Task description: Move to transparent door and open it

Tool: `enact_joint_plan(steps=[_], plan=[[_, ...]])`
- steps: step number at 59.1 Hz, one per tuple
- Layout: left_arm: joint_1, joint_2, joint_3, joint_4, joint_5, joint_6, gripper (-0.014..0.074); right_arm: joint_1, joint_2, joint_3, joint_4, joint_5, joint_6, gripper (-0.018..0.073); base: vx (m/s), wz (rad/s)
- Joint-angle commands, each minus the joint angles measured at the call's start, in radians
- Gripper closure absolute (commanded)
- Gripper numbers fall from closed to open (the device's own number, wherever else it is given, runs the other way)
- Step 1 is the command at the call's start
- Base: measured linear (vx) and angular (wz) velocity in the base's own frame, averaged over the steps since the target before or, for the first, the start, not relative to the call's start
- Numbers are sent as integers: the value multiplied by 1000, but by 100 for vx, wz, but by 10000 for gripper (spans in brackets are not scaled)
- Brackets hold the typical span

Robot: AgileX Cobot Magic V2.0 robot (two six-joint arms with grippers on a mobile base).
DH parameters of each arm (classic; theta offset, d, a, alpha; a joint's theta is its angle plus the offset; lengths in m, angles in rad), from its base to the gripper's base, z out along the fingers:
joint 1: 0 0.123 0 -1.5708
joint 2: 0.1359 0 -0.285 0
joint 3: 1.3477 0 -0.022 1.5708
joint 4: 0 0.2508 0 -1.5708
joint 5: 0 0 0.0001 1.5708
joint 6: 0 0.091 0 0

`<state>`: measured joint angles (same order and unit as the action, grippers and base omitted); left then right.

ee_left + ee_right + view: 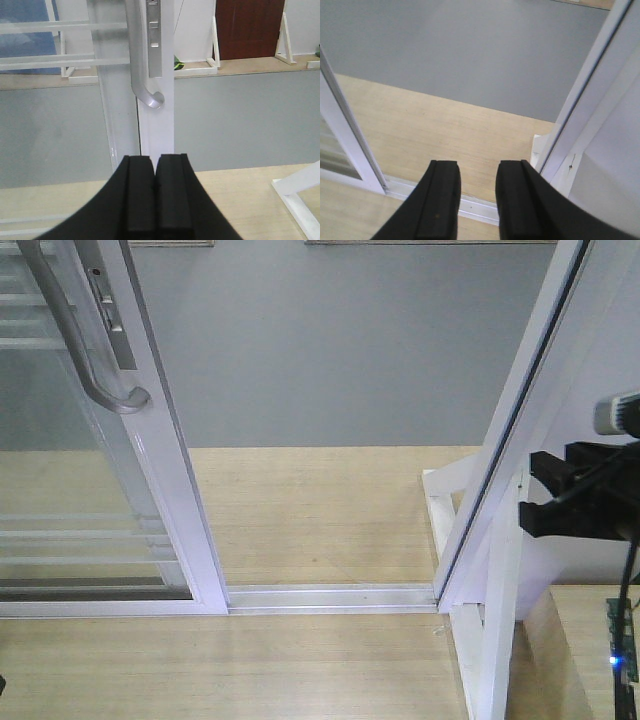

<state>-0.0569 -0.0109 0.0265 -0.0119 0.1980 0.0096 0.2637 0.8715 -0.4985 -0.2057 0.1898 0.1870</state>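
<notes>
The transparent door [168, 470] stands at the left of the front view, its glass crossed by thin white bars. Its curved grey handle [72, 332] hangs on the white stile. The doorway beside it is open across to the right frame. In the left wrist view the handle [140, 65] and stile [157, 122] rise straight ahead, and my left gripper [155, 159] is shut on nothing, a short way below the handle's lower end. My right gripper [477, 167] is open and empty, pointing more forward than down; its fingers [545, 520] show at the right edge beside the frame.
The fixed white frame [510, 440] leans along the right side. A metal floor track [330, 597] runs between door and frame. A white support stand [490, 640] sits at lower right, with a circuit board [622, 640] beside it. Wood floor, then grey floor, lies beyond the opening.
</notes>
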Motion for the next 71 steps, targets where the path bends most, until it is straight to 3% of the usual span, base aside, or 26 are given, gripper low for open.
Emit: enact_joint_plan(steps=[1, 5, 10, 17, 25, 30, 33, 48, 71], plan=[[-4, -12, 32, -7, -77, -10, 603, -59, -112, 51, 75, -92, -7, 291, 0, 0], [-4, -12, 32, -7, -77, -10, 603, -107, -206, 133, 110, -104, -7, 304, 0, 0], [-4, -12, 32, -7, -77, -10, 603, -171, -338, 241, 76, -149, -9, 340, 0, 0], [-4, -12, 32, -7, -77, -10, 603, -266, -519, 367, 19, -180, -9, 453, 0, 0], [-4, -12, 32, -7, -77, -10, 603, -345, -721, 486, 20, -179, -9, 573, 0, 0], [-4, -12, 32, -7, -77, -10, 603, -352, -835, 548, 24, -166, -11, 571, 0, 0], [-4, -12, 32, -7, -77, -10, 603, -347, -904, 542, 60, -50, -17, 570, 0, 0], [-4, -12, 31, -7, -77, -10, 603, -340, -897, 543, 152, -109, -216, 570, 0, 0], [-4, -12, 31, -7, -77, -10, 603, -340, -897, 542, 155, -149, -217, 567, 0, 0]])
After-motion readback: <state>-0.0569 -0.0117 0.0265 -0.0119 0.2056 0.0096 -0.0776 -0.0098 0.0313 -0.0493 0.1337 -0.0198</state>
